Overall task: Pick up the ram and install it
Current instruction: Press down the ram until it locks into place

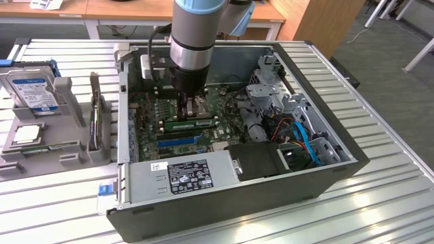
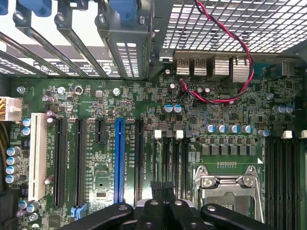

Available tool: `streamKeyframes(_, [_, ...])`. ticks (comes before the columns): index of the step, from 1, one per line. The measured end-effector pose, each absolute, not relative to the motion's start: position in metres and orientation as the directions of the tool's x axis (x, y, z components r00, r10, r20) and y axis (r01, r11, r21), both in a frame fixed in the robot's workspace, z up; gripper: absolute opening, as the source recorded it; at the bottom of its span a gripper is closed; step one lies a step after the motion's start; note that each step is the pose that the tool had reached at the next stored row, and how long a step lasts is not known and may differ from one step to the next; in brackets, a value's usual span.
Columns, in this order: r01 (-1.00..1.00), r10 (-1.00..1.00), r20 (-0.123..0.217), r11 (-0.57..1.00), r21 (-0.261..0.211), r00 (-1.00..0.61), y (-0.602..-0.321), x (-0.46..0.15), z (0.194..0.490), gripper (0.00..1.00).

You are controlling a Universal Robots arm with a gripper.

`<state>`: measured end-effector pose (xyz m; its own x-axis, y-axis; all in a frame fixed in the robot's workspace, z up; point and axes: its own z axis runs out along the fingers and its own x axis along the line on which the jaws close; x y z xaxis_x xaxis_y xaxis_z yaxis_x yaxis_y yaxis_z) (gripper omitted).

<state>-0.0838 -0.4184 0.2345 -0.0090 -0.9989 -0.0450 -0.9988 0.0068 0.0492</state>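
- My tool [image 1: 193, 99] hangs inside the open computer case [image 1: 326, 168], low over the motherboard [image 1: 152, 109], close to the processor socket [image 2: 229, 184].
- In the wrist view my tool [image 2: 162, 203] has its black fingers [image 2: 158, 191] drawn together with no gap that I can see between them; they look closed, and I cannot make out anything clamped in them.
- The ram [image 1: 191, 123], a long green stick, stands on edge in a memory slot of the motherboard just in front of my tool in the exterior view, nearer the power supply [image 1: 183, 175]. It sits close to the tool but I cannot tell whether the two touch.
- In the wrist view the dark memory slots [image 2: 172, 160] run just ahead of my fingertips, beside the blue expansion slot [image 2: 119, 158].
- On the counter [image 1: 379, 203], to the exterior view's left of the case, a grey holder [image 1: 68, 152] carries a hard drive [image 1: 30, 91] with a blue-white label, a square silver processor chip [image 1: 26, 133], and another thin green stick [image 1: 44, 149] lying low in the tray.
- That holder stands well apart from my tool.
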Motion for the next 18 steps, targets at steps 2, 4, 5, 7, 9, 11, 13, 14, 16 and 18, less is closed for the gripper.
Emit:
streamKeyframes(2, [-0.999,-0.999,-0.045,0.007,0.049,-0.009,-0.4184,-0.0838,0.2340,0.10])
streamKeyframes(4, [-0.999,-0.999,-0.045,0.007,0.049,-0.009,-0.4184,-0.0838,0.2332,0.10])
streamKeyframes(5, [-0.999,-0.999,-0.045,0.007,0.049,-0.009,-0.4184,-0.0838,0.2327,0.10])
streamKeyframes(7, [-0.999,-0.999,-0.045,0.007,0.049,-0.009,-0.4184,-0.0838,0.2319,0.10])
streamKeyframes(9, [-0.999,-0.999,-0.045,0.007,0.049,-0.009,-0.4184,-0.0838,0.2311,0.10])
streamKeyframes(11, [-0.999,-0.999,-0.045,0.007,0.049,-0.009,-0.4184,-0.0838,0.2302,0.10])
streamKeyframes(13, [-0.999,-0.999,-0.045,0.007,0.049,-0.009,-0.4184,-0.0838,0.2295,0.10])
streamKeyframes(14, [-0.999,-0.999,-0.045,0.007,0.049,-0.009,-0.4184,-0.0838,0.2293,0.10])
streamKeyframes(16, [-0.999,-0.999,-0.045,0.007,0.049,-0.009,-0.4184,-0.0838,0.2292,0.10])
streamKeyframes(18, [-0.999,-0.999,-0.045,0.007,0.049,-0.009,-0.4184,-0.0838,0.2291,0.10])
